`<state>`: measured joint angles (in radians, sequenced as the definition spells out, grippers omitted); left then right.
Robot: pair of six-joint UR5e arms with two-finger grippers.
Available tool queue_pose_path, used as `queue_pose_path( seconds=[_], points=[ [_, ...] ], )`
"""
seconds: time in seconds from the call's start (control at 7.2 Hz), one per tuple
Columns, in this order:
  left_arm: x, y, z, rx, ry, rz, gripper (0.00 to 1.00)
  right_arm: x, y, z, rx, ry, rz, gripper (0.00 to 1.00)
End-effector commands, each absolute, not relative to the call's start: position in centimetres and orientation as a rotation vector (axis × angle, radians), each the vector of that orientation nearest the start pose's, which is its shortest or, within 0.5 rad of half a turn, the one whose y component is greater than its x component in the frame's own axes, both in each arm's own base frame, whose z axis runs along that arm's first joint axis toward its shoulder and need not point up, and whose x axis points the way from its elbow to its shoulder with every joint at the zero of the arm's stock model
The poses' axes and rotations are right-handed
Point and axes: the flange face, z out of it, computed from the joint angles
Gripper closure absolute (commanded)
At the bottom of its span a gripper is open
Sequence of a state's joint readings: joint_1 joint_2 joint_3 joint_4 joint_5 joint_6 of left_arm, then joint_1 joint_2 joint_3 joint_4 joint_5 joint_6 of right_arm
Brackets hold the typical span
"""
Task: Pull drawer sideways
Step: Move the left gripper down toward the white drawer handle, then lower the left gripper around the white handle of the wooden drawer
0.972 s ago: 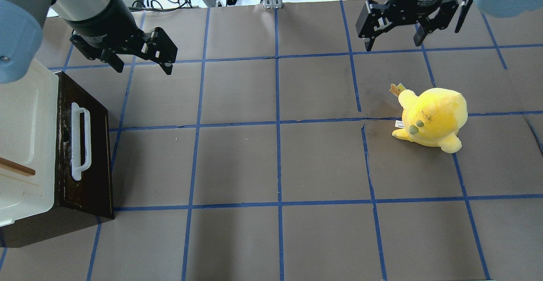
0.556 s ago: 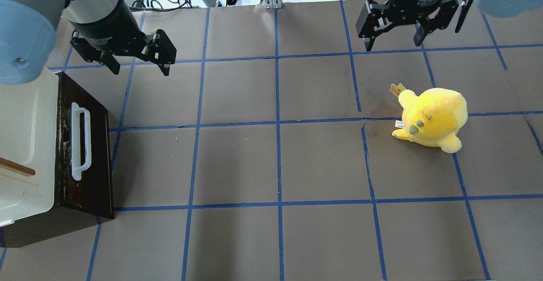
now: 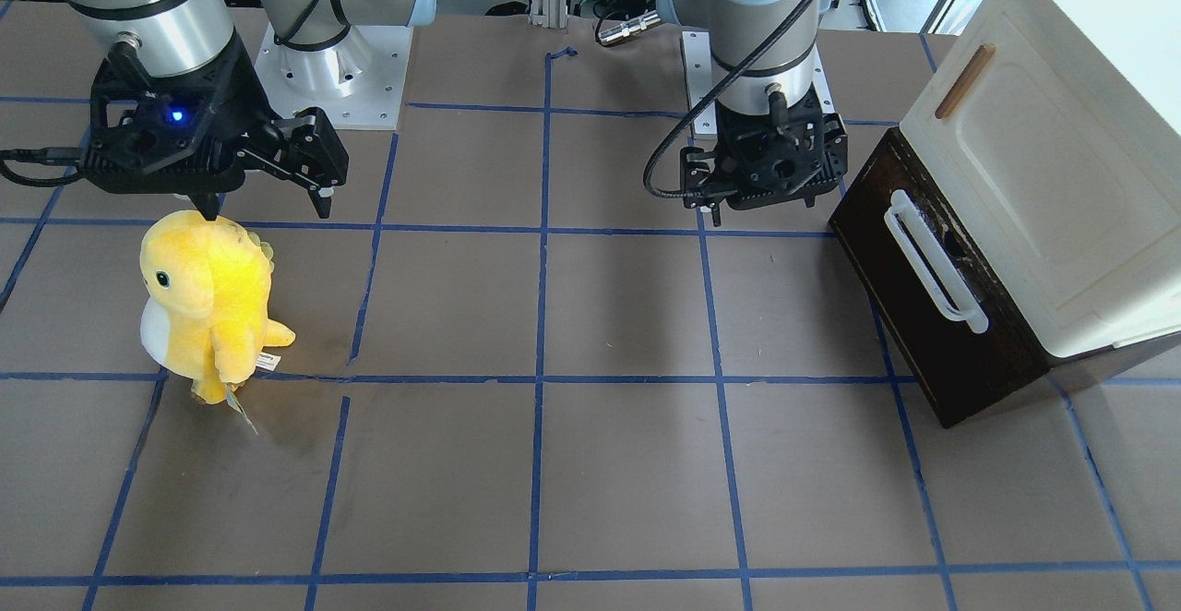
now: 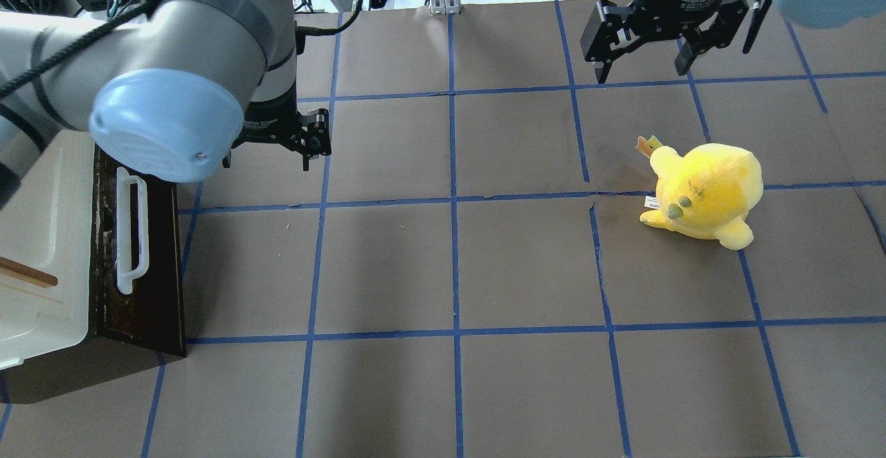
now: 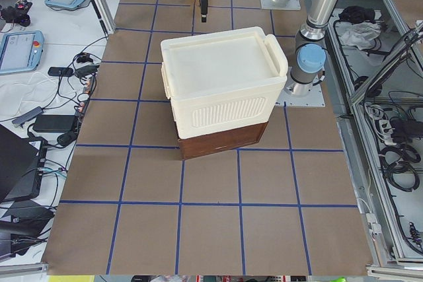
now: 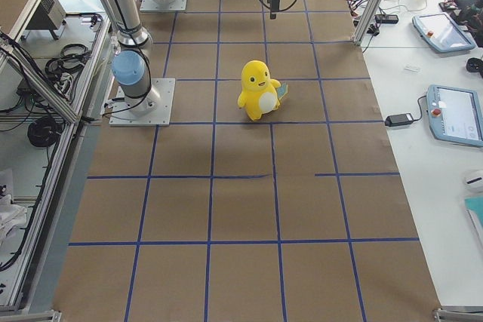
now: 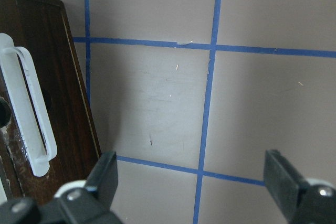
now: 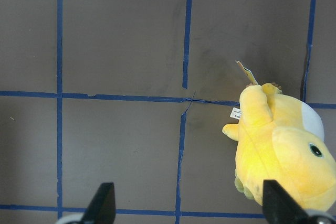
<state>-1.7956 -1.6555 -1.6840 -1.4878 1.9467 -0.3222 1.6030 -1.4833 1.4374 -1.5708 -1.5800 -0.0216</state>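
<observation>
The drawer (image 4: 156, 257) has a dark brown front and a long white bar handle (image 4: 131, 233); it sits closed at the bottom of a cream cabinet (image 4: 41, 223) at the table's left. It also shows in the front-facing view (image 3: 909, 316) and the left wrist view (image 7: 60, 103). My left gripper (image 4: 266, 160) is open and empty, above the table just right of the drawer's far end; the wrist view shows its fingers (image 7: 102, 177) wide apart and the handle (image 7: 29, 114) to their left. My right gripper (image 4: 644, 70) is open and empty at the far right.
A yellow plush toy (image 4: 706, 191) stands on the right half of the table, in front of the right gripper (image 3: 268, 209). The left arm's elbow (image 4: 166, 122) hangs over the cabinet's far corner. Brown paper with a blue tape grid covers the table.
My left arm has swung around; its gripper moved right and toward the near side, and the elbow now covers the cabinet's far corner. The right arm, drawer and plush have not moved.
</observation>
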Motion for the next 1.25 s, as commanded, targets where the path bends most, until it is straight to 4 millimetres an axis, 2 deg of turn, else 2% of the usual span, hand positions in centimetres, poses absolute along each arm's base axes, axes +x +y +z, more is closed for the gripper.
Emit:
queue_pose_path(
  seconds=[0.0,0.14,0.28,0.42,0.69,1.11],
  points=[
    [-20.3,-45.3,33.4,-0.04,2.51,0.106,0.0,14.9,-52.9,50.9,-0.084,3.149,-0.073,0.0],
    [-19.2,-45.0,31.3,0.005,2.385,0.122,0.0,14.9,-52.9,50.9,-0.084,3.149,-0.073,0.0],
    [-17.9,-45.5,29.5,0.047,2.249,0.124,0.0,14.9,-52.9,50.9,-0.084,3.149,-0.073,0.0],
    [-17.0,-46.2,28.2,0.049,2.217,0.155,0.0,14.9,-52.9,50.9,-0.084,3.149,-0.073,0.0],
    [-11.7,-48.0,26.5,-0.014,2.142,0.234,0.0,14.9,-52.9,50.9,-0.087,3.149,-0.073,0.0],
    [-10.4,-48.9,24.9,0.077,1.965,0.221,0.02,14.9,-52.9,50.9,-0.084,3.149,-0.073,0.0]
  ],
)
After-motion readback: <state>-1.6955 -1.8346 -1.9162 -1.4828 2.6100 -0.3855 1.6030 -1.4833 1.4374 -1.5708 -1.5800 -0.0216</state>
